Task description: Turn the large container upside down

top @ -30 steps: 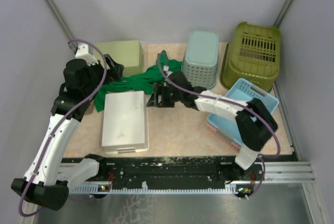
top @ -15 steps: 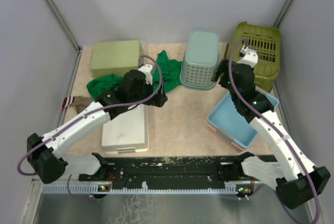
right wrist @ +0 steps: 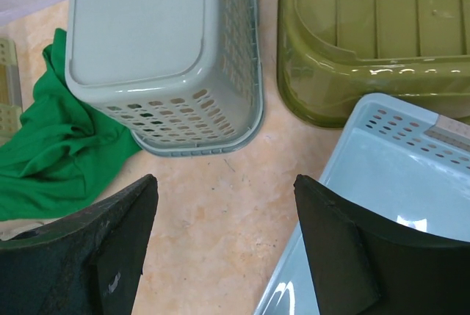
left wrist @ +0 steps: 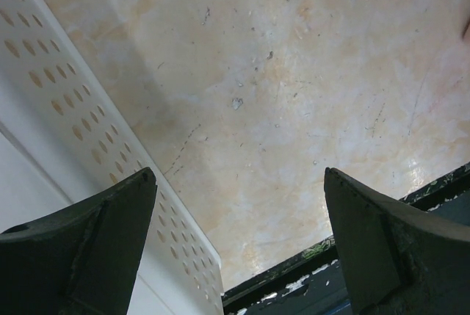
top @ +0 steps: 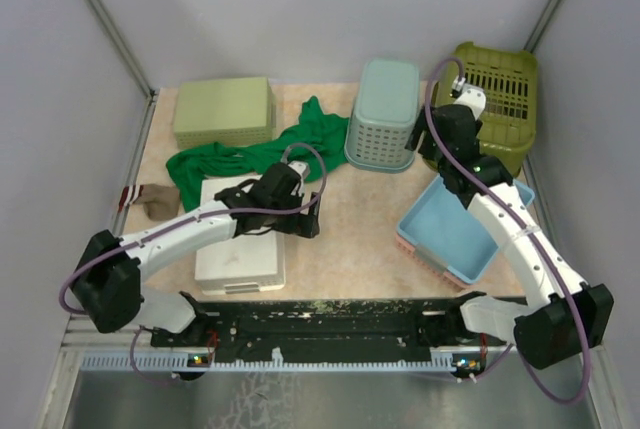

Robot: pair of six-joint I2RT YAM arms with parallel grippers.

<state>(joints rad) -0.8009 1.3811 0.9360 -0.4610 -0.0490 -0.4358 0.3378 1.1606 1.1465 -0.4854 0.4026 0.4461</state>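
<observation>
Olive-green plastic, the tub (top: 490,99) stands at the far right corner of the table (top: 350,239), just beside the pale basket (top: 385,114). Its open top and rim face up, so I think the turning is still to be done. The right gripper (right wrist: 224,256) hovers near it, fingers spread and holding nothing. The left gripper (left wrist: 239,249) is also spread wide and empty, beside the white tray (left wrist: 73,146).

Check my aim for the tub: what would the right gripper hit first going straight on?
Most likely bare table, in the gap between the teal basket, olive tub and blue tray; the open right gripper points down there, not at the tub.
</observation>
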